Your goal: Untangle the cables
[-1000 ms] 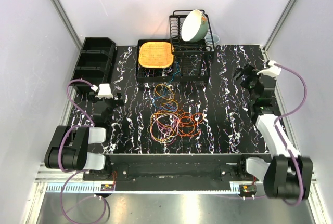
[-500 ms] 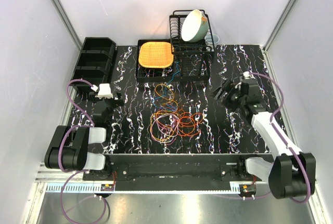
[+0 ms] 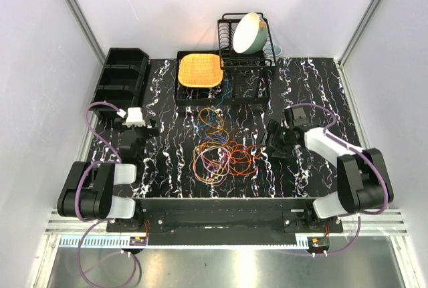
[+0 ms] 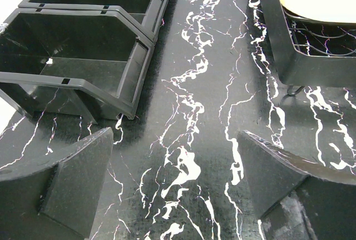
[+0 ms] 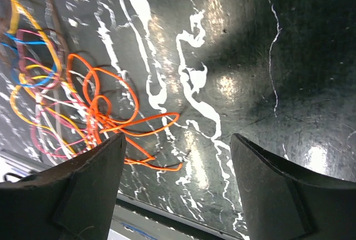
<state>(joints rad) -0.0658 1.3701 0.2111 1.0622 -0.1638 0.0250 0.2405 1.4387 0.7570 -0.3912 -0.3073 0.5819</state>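
Observation:
The cables (image 3: 221, 158) lie in a tangled heap of orange, red, yellow, blue and purple loops at the table's middle, with a smaller bunch (image 3: 212, 119) just behind it. My right gripper (image 3: 273, 142) hovers low at the heap's right edge, open. In the right wrist view the orange loops (image 5: 111, 112) reach between my right gripper's (image 5: 177, 137) jaws next to the left finger (image 5: 83, 190), and nothing is gripped. My left gripper (image 3: 151, 127) stands open at the left, apart from the cables. The left wrist view shows only bare marbled table between my left gripper's (image 4: 175, 133) jaws.
Black bins (image 3: 124, 77) stand at the back left. A black tray with an orange mat (image 3: 198, 71) and a wire dish rack holding a bowl (image 3: 249, 34) sit at the back. The table's front edge (image 5: 167, 218) runs close under the right gripper.
My right arm has swung from the table's right side leftward and down to the cable heap, its jaws narrowing slightly. The left arm and the cables have not moved.

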